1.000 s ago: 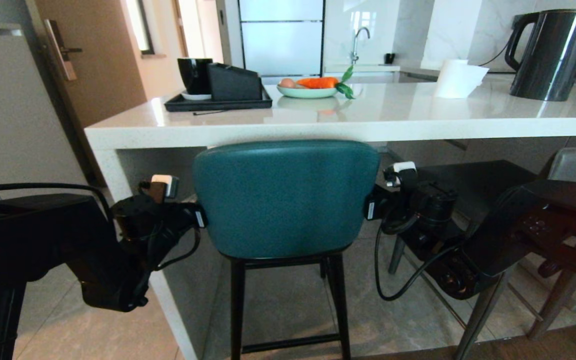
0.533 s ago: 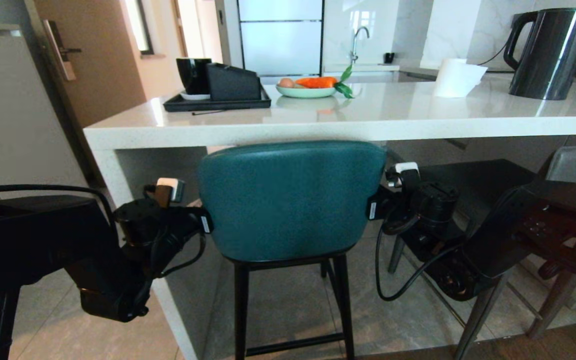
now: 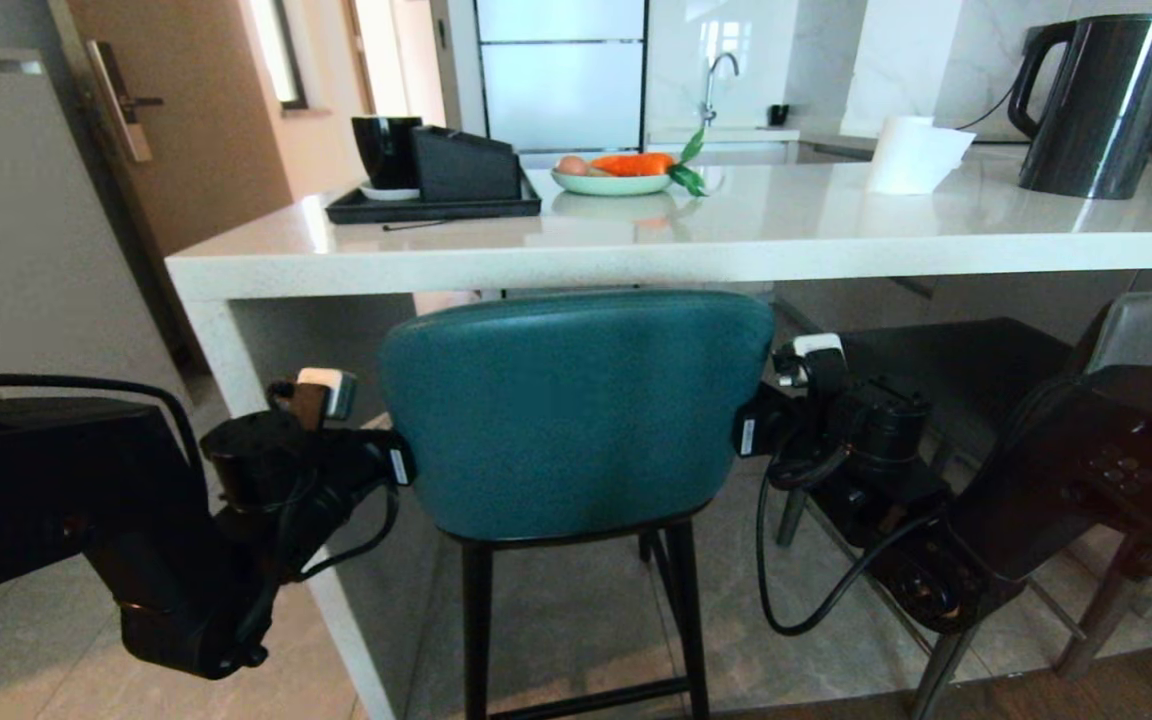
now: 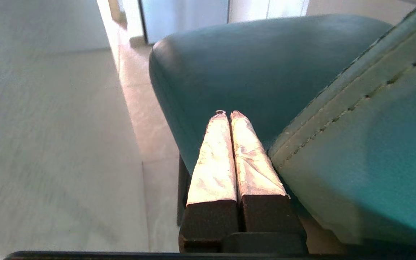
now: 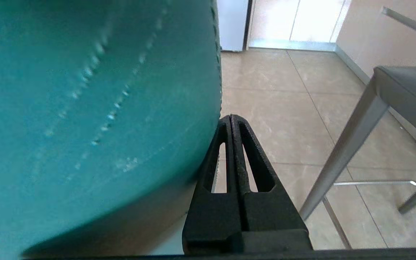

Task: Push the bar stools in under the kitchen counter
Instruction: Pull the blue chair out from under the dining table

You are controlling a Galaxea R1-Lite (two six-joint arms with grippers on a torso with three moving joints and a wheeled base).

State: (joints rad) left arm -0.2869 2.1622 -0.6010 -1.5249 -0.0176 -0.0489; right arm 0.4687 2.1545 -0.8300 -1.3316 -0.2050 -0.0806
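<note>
Both pincers, left pincer (image 4: 226,113) and right pincer (image 5: 231,117), were pinched closed and empty, flanking the teal rounded leather-backed stool (image 3: 576,400); even pressure should slide it straight beneath the white stone table (image 3: 636,255).

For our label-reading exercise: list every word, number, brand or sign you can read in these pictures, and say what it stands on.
No text can be read.
Small white labels on the left gripper and right gripper, beside the teal stool: print too small to read.
Kettle, black tray and kitchen counter: no lettering visible.
</note>
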